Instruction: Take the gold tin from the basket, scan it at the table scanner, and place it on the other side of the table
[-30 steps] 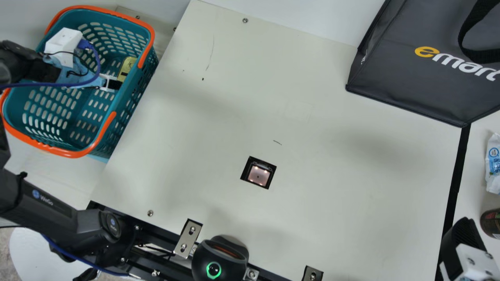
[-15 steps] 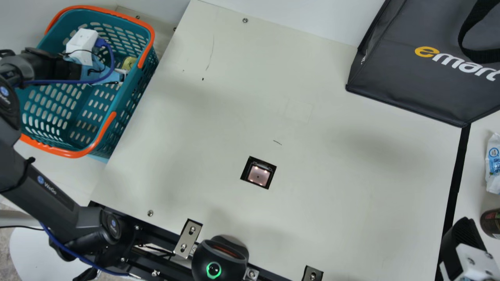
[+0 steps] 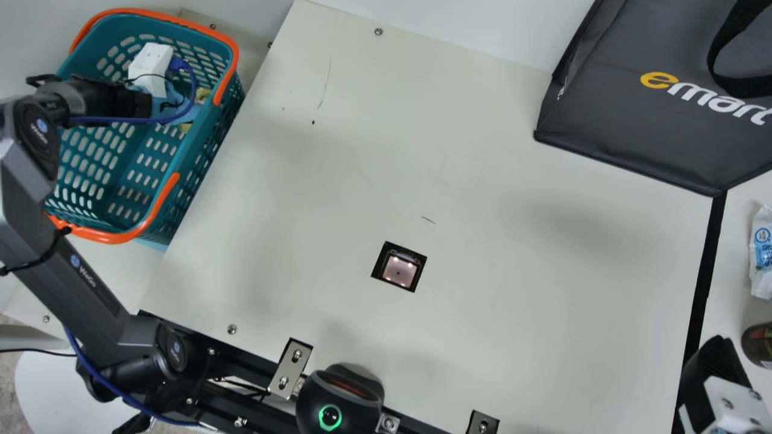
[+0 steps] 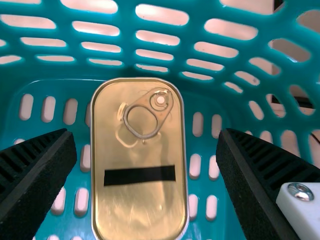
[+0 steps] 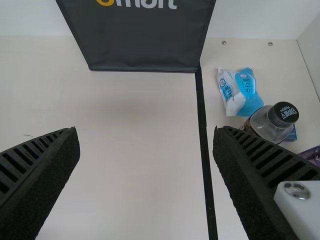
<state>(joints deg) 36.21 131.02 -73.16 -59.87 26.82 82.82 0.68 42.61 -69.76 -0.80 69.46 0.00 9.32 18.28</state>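
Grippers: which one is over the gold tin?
The left gripper, open above the gold tin in the basket; the right gripper is over the table.

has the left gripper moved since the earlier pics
Yes; in the main view, the left gripper has moved toward the table-side wall of the basket.

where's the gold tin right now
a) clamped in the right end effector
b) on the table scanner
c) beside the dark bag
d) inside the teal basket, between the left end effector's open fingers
D: the left wrist view shows the gold tin lying in the teal basket, with the fingers of the left end effector apart on either side, a gap between each and the tin.
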